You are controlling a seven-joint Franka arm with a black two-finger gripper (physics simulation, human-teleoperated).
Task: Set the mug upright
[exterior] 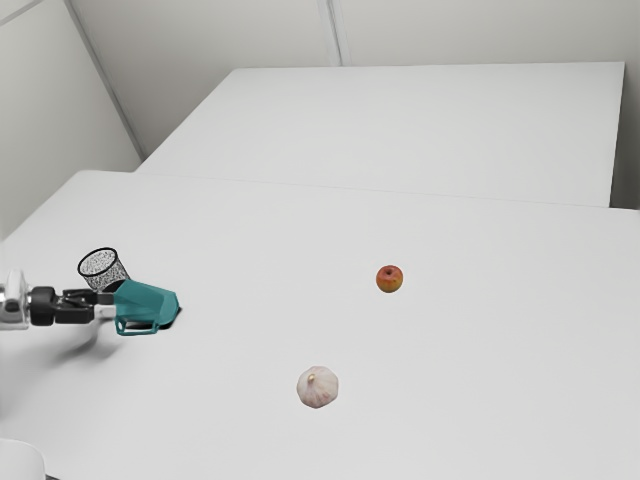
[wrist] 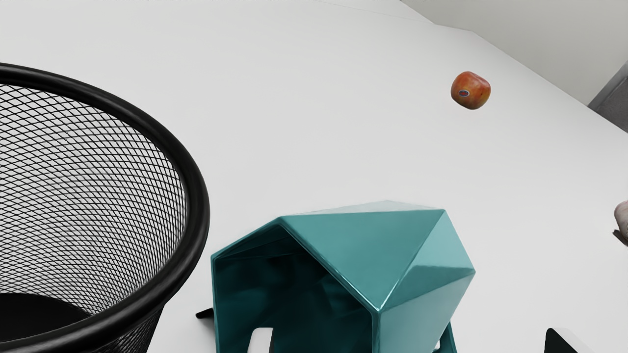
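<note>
We're seeing the teal mug (exterior: 148, 303) lying on its side on the bench (exterior: 240, 250), at the exterior view's left. Its body is showing hard, flat facets, glossy and opaque, with crisp ridges between them; we're reading ceramic or plastic, can't tell which. Its mouth is facing our tool (exterior: 107, 305), and its angular handle (exterior: 138, 328) is sitting on the side nearer the exterior camera.

Tool: the fingers (wrist: 261, 341) are standing wide apart, not clamping anything. One tip is overlapping the mug's mouth in the wrist view; we can't tell how deep it's reaching. The other is standing outside, past the handle, with a gap showing between it and the mug.

Containers: the mug's mouth is showing dark teal, faceted inner walls. Just beside it, a black wire-mesh cup (wrist: 196, 211) is standing upright, rim up. Its rim is round, thick and smooth; its wall is a fine diamond mesh, and inside we're seeing a solid black bottom.

Well apart from both, toward the exterior view's right, a smooth, rounded red-and-yellow apple (exterior: 390, 279) is resting on the bench, bearing a small sticker. Nearer the exterior camera, a pale, ribbed garlic bulb (exterior: 318, 387) is sitting. The bench top is looking matte, plain white.
</note>
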